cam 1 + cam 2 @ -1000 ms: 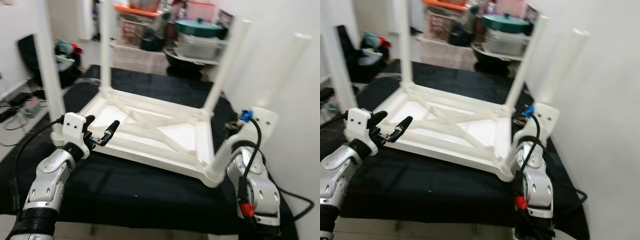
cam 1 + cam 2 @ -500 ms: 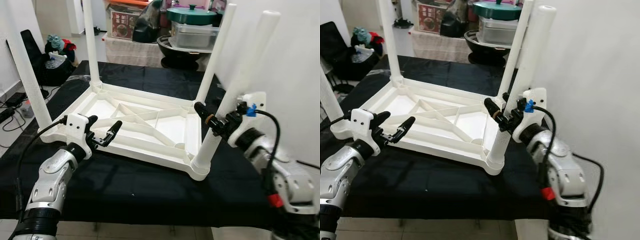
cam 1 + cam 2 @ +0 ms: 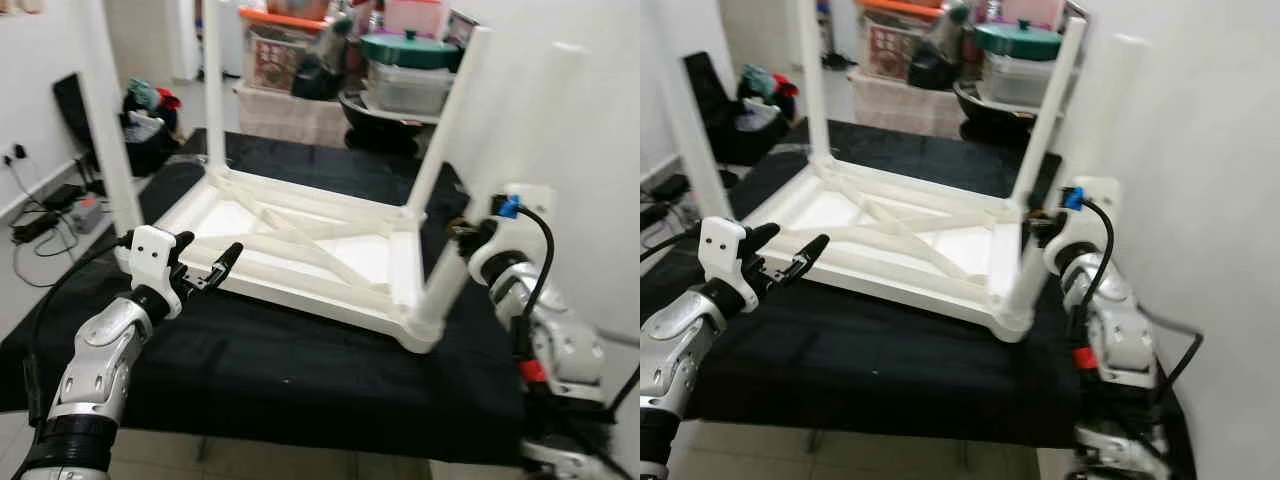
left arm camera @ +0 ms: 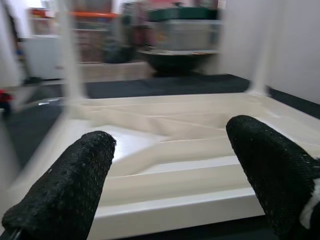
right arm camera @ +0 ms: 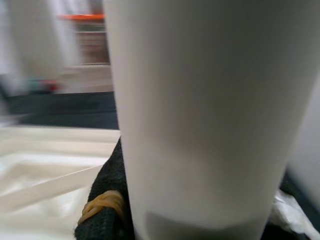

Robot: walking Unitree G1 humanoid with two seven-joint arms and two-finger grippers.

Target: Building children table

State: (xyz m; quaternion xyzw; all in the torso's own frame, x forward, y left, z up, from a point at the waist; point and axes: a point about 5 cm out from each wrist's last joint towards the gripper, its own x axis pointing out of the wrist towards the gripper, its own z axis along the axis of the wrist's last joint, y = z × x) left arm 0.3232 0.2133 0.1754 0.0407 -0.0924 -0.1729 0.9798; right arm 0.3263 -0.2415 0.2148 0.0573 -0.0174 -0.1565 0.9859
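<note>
Fingers of the left gripper [image 3: 207,268] stand apart, tips pointing at the near long edge of the tabletop, just short of it; wrist view shows both black fingers [image 4: 62,192] spread with the white ribbed underside between them. Right gripper [image 3: 462,231] sits at the near right leg [image 3: 495,185]; a black finger [image 5: 105,202] with a tan band lies against the white tube in its wrist view, so the fingers look clamped on that leg, though the far finger is hidden. Children's table [image 3: 300,250], white plastic, lies upside down, its four legs pointing up: near left leg [image 3: 105,130], far left leg [image 3: 213,85], far right leg [image 3: 452,115], near right leg. Underside shows crossed diagonal ribs inside a raised rim. It rests on a black cloth [image 3: 290,370] that covers a low table. Right of it, a white wall [image 3: 1200,150]. Behind: a dark bowl-shaped vessel [image 3: 985,100], a clear bin with a green lid [image 3: 408,48], an orange-topped box [image 3: 278,20], blurred. At left on the floor, cables and a power strip [image 3: 50,210], and a black bag holding coloured items [image 3: 145,110].
</note>
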